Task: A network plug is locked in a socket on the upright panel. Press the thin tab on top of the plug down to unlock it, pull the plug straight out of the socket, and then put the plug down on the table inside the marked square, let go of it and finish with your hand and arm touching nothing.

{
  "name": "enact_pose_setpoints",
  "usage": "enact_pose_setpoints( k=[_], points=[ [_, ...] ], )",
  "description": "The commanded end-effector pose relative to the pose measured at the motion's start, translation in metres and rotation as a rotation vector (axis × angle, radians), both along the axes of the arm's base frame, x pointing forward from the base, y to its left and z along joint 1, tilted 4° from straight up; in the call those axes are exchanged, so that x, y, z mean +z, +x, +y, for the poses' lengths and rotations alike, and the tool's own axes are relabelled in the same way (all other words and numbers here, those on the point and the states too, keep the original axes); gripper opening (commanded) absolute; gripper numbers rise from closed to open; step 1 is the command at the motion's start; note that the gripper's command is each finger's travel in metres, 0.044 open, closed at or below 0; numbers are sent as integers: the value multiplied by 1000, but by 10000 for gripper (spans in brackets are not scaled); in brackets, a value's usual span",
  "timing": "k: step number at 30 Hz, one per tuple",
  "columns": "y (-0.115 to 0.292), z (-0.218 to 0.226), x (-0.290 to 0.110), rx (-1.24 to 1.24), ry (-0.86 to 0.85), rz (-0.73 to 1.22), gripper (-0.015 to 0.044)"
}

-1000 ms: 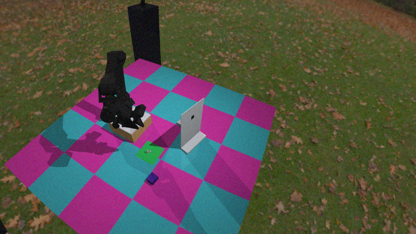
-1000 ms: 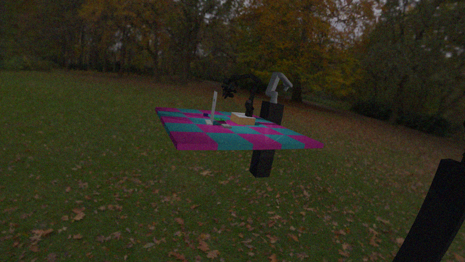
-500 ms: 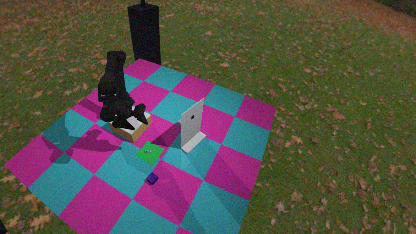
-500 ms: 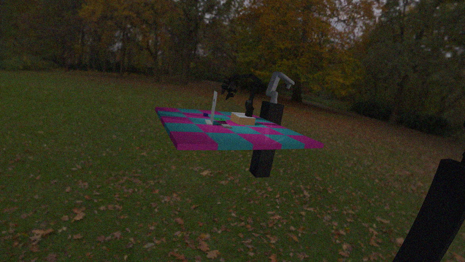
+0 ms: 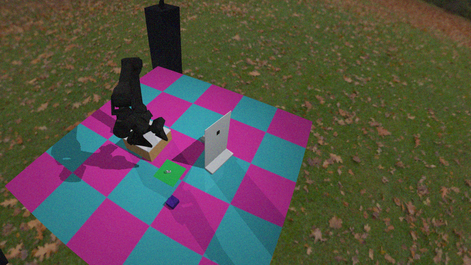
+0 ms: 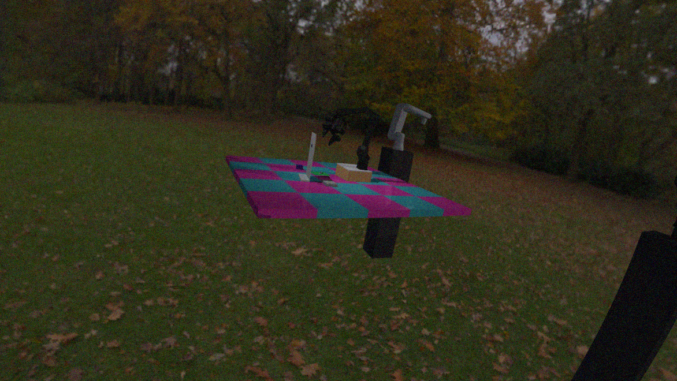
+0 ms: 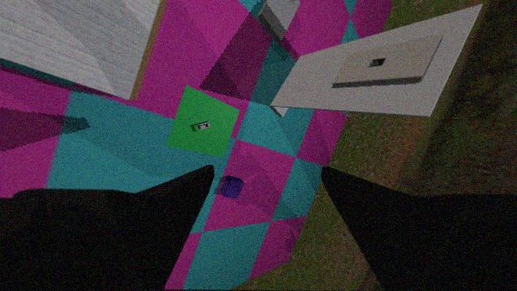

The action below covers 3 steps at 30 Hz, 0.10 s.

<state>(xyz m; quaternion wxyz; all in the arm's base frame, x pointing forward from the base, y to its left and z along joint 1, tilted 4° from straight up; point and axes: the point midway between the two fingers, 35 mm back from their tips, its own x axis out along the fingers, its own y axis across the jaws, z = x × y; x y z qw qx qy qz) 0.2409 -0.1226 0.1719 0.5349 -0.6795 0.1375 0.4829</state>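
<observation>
Two dark fingers fill the bottom of your wrist view, cut off by the lower edge, so you see only their inner edges and not the tips' full shape. To the left, a pale box (image 7: pixel 75 40) is cropped by the top-left corner. Toward the middle, the plug (image 7: pixel 203 126) lies small and blurred inside the green square (image 7: pixel 194 141); you cannot make out its tab. Below it, a purple block (image 7: pixel 231 187) is in full view just right of the left finger's tip. On the right, the white panel (image 7: pixel 309 88) shows its dark socket (image 7: pixel 377 62) with nothing in it.

From above, your arm (image 5: pixel 126 88) folds steeply down over the box, the gripper (image 5: pixel 153 135) hanging above it, well apart from the plug. The fingers stand wide apart with nothing between them. In the exterior view the gripper is too dark and small to read.
</observation>
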Motion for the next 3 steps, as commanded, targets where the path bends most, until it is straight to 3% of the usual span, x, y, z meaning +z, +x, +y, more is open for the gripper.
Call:
enact_pose_setpoints(
  k=[1,3],
  points=[
    [0,1,1,3,3,-4,440],
    [0,1,1,3,3,-4,440]
  ],
)
